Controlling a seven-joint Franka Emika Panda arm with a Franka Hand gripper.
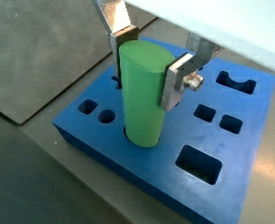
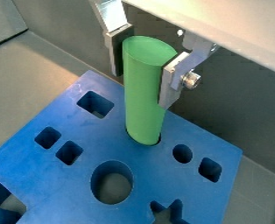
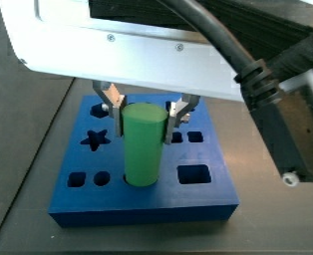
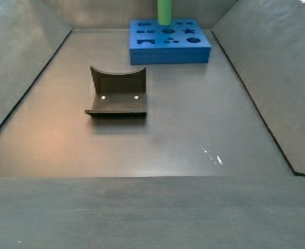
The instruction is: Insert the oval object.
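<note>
Grey table floor stretches out to the blue block (image 4: 171, 47) at the far end. I see the green oval peg (image 1: 144, 94) standing upright, its lower end in a hole, long axis vertical. My claw (image 1: 151, 61) straddles its top, plates pressed against the sides; grip looks closed. The fixture (image 4: 117, 94) sits well apart.

A lab test rig: grey walled bin (image 4: 64, 68), fixture (image 4: 117, 93), blue block (image 4: 194, 53).
</note>
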